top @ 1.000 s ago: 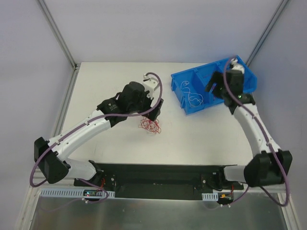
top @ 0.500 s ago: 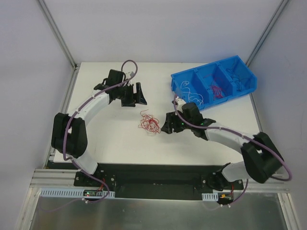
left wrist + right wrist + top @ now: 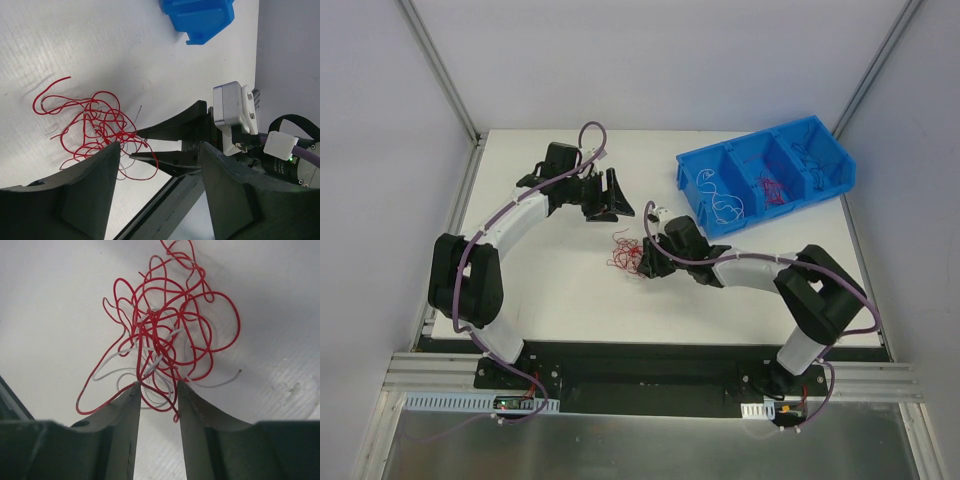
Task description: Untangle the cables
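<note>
White table (image 3: pixel 560 290) carries the cables (image 3: pixel 624 256) mid-surface. Left gripper (image 3: pixel 620 198), jaws parted, hovers near them. Right gripper (image 3: pixel 157 385), jaws parted, straddles several strands: closing risks clamping a bundle, dragging the whole knot.

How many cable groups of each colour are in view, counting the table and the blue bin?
Mostly red tangle on the table: 1
Red group in the blue bin: 1
White group in the bin: 1
Dark group in the bin, faint: 1
Total: 4
</note>
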{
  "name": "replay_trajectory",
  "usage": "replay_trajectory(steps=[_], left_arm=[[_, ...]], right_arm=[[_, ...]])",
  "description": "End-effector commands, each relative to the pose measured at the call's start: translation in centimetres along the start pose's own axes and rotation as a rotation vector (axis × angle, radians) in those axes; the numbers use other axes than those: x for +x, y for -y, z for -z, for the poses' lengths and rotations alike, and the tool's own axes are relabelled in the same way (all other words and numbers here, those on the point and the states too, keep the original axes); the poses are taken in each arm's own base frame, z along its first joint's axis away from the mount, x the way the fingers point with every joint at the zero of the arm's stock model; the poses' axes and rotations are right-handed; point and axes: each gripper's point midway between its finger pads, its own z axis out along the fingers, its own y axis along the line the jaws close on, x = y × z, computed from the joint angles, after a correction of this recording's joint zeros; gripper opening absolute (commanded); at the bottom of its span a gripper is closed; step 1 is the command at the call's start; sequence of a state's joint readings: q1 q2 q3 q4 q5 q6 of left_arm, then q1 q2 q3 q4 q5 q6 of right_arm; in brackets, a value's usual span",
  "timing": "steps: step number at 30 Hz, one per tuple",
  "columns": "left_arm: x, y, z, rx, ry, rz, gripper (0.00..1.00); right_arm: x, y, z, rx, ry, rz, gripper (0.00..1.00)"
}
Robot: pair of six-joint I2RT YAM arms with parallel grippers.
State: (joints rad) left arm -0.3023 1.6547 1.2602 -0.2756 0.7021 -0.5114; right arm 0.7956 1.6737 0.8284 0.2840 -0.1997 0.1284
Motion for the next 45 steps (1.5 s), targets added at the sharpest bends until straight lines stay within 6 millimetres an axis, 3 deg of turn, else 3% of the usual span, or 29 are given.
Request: replay_trajectory(steps=[1,5,7,14,17,22,26,31,36,40,42,45], left_arm=[[0.0,2.4,0.8,0.075,0.012,-0.037,0.67],[-0.2,2.8,1.5,0.059,0.051,-0.082,0.78],[-0.4,3.1,2.0,0.049,0.074,-0.115,0.79],[0.1,5.1,3.1,0.058,0.095,-0.196,0.8],[1.1,6.2,4.1,0.098,0.086,-0.18,0.8],[2.8,6.9,5.7,0.125,0.094,-0.206,0.8],[4.8,6.9,5.7,0.153,0.047,-0.215,0.79],[7.9,5.3,4.3,0.112,-0.035,-0.227,0.77],[10.1,3.5,2.7,-0.001,-0.084,-0.268,0.82],[10.8,2.4,1.7,-0.085,-0.099,-0.285,0.83],[11.1,1.8,1.2,-0.122,-0.112,-0.274,0.84],[11.7,0.7,0.2,-0.183,-0.134,-0.249,0.9]], right_arm=[[-1.6,0.0,1.2,0.026,0.077,0.014,0.34],[-1.2,0.2,1.2,0.024,0.095,-0.02,0.06],[-1.2,-0.4,1.1,-0.007,0.108,-0.034,0.01],[-2.1,-1.2,3.4,-0.031,0.172,-0.027,0.01],[-2.2,-1.3,4.2,-0.032,0.188,-0.022,0.27],[-1.6,-0.5,3.7,-0.006,0.173,-0.01,0.3],[-0.8,0.6,3.3,0.041,0.164,-0.033,0.34],[0.1,0.7,2.9,0.03,0.14,-0.032,0.29],[0.2,0.3,2.3,0.002,0.131,-0.032,0.25],[0.3,0.0,2.0,-0.018,0.125,-0.024,0.12],[0.2,-0.2,2.0,-0.029,0.127,-0.024,0.0],[-0.5,-1.0,3.1,-0.055,0.157,-0.048,0.0]])
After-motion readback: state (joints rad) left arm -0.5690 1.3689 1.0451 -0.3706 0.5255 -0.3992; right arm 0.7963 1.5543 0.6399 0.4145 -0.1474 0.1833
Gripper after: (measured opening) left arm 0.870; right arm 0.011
